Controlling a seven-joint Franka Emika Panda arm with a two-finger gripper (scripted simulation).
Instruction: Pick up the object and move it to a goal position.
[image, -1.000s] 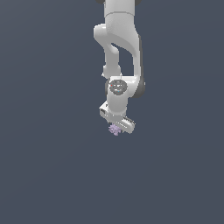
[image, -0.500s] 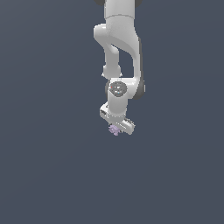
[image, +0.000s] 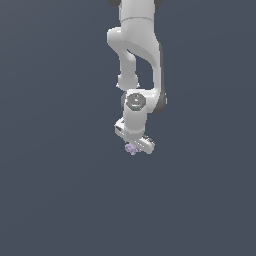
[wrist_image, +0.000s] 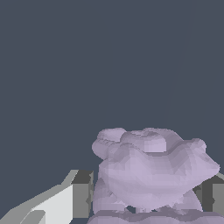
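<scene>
Flat slate-grey background (image: 55, 200) is seen on every side in the exterior view, with no edge, seam or horizon marked anywhere in it, so the extent of any surface cannot be told. Wide open room is shown to the exterior view's left and right of the arm (image: 137, 60) and below it, and nothing else is seen in that room. At the top edge of that view the arm is cut off, and from there it is hung downward through a bend to the wrist. At its lower end the gripper (image: 134, 146) is carried, turned somewhat askew. The object (image: 131, 148) is seen as a small lilac lump just under the gripper body, at the side nearer the exterior view's left, and it is touched by nothing but the gripper. In the wrist view the object (wrist_image: 151, 173) is shown large and knobbly, set between the two fingers (wrist_image: 81, 194), whose dark pads are pressed up against its flanks on either side. The jaws are thus closed onto the object and held apart only by its width. Beyond the lump in the wrist view only the same unbroken grey is shown.
</scene>
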